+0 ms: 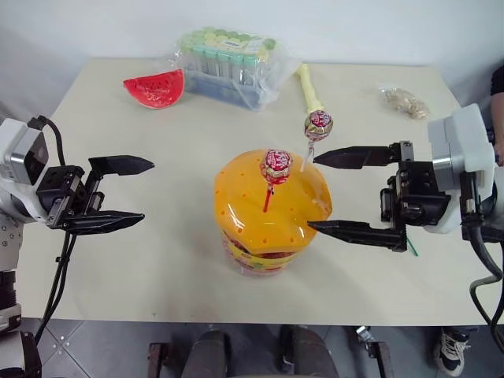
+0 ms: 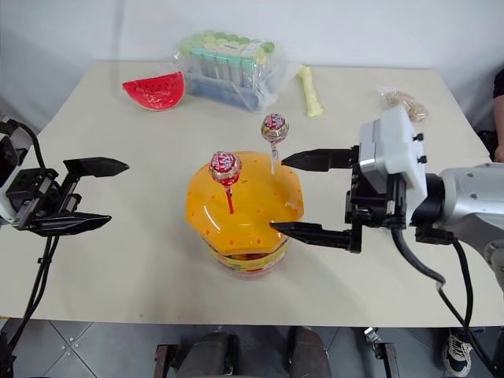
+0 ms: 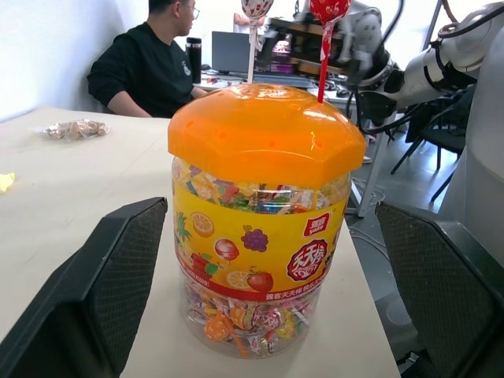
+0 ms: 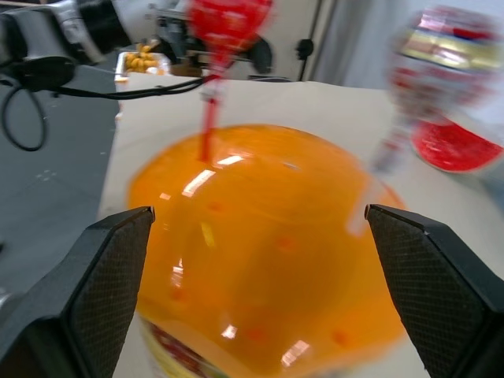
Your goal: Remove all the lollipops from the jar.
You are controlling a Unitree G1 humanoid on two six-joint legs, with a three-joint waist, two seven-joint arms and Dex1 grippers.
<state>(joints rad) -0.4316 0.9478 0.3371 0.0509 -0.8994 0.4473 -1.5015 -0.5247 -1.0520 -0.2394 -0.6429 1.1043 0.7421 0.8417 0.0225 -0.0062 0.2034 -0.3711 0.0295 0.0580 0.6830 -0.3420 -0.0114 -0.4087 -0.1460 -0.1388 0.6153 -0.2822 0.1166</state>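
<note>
the jar (image 1: 268, 213) stands upright on the counter (image 1: 157, 260), near the middle of its near half, closer to the near edge than the far one. its orange domed lid (image 2: 240, 201) is on, dotted with small holes, and the clear body below shows a fruit label and a heap of wrapped sweets at the bottom. two lollipops stand upright in the lid's holes: one on a red stick (image 1: 276, 167) near the middle of the dome, and one on a white stick (image 1: 318, 126) at the dome's far right side. a third cannot be made out.

the right hand (image 1: 331, 191) hangs level at the jar's right side, its two black fingers spread wide apart, the far finger just beside the white stick and the near finger against or just by the lid's rim; whether either touches cannot be told. it grips nothing. the left hand (image 1: 130, 193) hovers well apart from the jar, over the counter's left side, fingers apart and empty, pointing at the jar.

along the far edge lie a watermelon slice toy (image 1: 155, 88) toward the far left corner, a clear box of green-capped tubes (image 1: 228, 66) beside it, a pale yellow stick toy (image 1: 309, 87) and a small bag (image 1: 405, 101) near the far right corner. a person in black (image 3: 146, 67) sits beyond the counter in the left wrist view.
</note>
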